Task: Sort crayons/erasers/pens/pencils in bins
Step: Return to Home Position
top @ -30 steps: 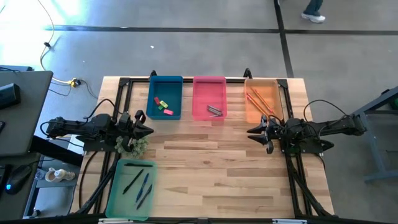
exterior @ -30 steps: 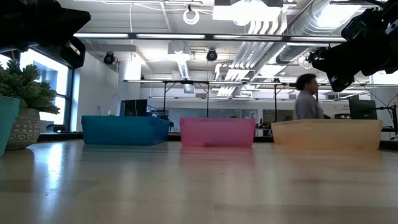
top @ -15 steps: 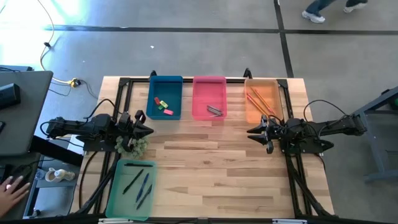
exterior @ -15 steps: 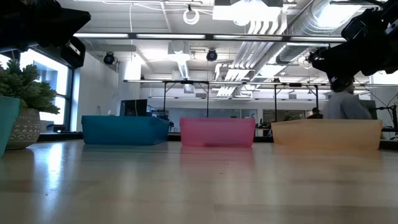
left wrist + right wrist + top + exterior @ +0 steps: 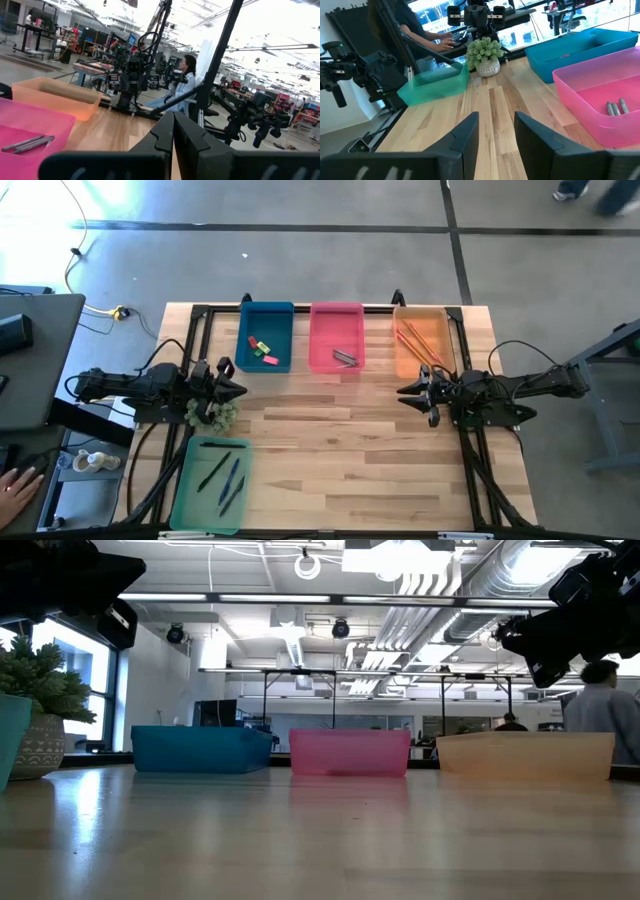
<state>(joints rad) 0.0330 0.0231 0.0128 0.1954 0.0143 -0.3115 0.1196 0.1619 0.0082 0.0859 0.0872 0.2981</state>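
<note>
Seemingly sorted, the light, stiff pencils lay in the far-right orange bin, best pinched mid-shaft, while the left pincer stayed closed and the right pincer stood part-open, both empty.

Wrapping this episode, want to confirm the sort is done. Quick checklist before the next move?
1. Erasers in blue bin: ok.
2. Crayons in pink bin: ok.
3. Pencils in orange bin: ok.
4. Pens in mint bin: ok.
5. Left end effector shut, holding nothing, by the plant: ok.
6. Right end effector open, holding nothing, at the table's right edge: ok.
</note>
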